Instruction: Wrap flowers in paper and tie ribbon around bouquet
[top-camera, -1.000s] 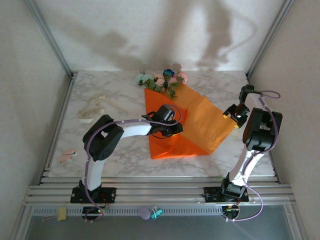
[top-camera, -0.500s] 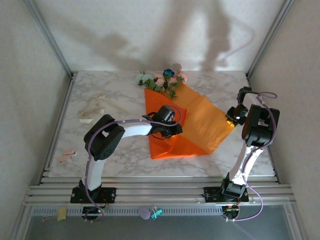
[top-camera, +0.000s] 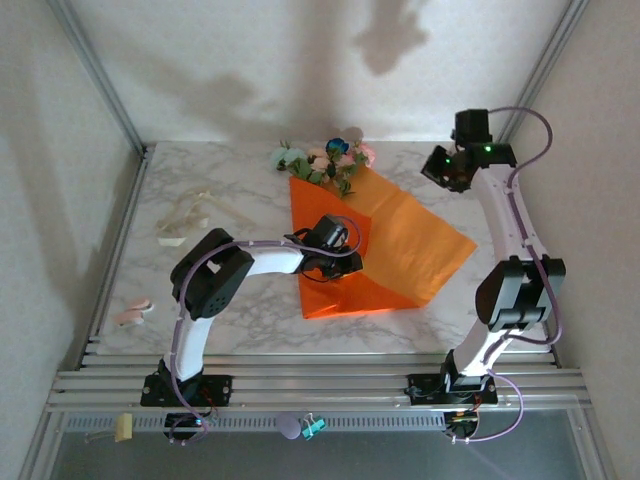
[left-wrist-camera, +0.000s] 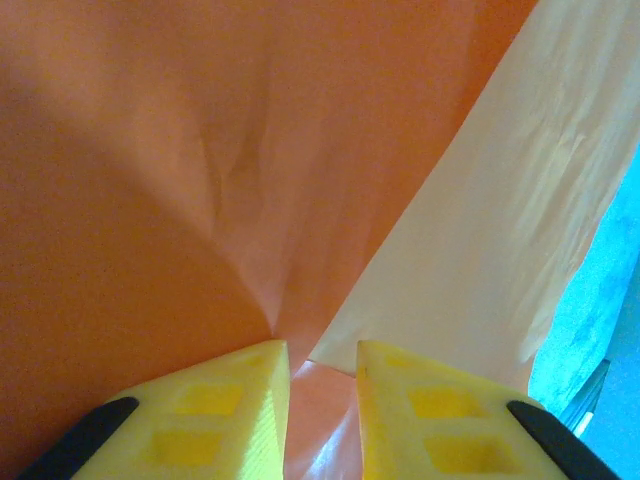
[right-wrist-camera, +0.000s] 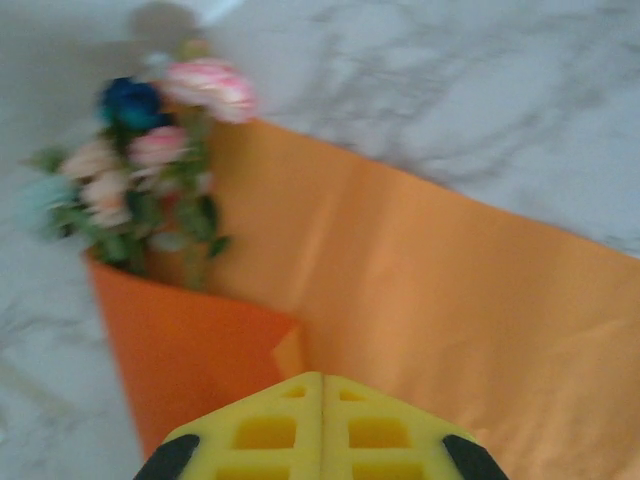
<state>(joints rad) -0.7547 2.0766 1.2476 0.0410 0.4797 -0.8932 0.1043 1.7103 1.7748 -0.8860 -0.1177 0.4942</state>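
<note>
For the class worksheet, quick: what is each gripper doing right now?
Left gripper: nearly closed around a fold of the paper; a firm hold cannot be told.
Right gripper: closed, empty.

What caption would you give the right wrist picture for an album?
Shut yellow jaws hover above flowers tucked into folded orange paper on a marble table.

paper (top-camera: 410, 245) lies mid-table (top-camera: 240, 180), its left part folded over. flowers (top-camera: 325, 160) sit at its far left corner, blooms on the table behind it and stems under the fold. ribbon (top-camera: 190, 215) lies well apart to the left. left gripper (top-camera: 345, 265) is on the fold; right gripper (top-camera: 440, 168) hangs behind the paper's right corner.
</note>
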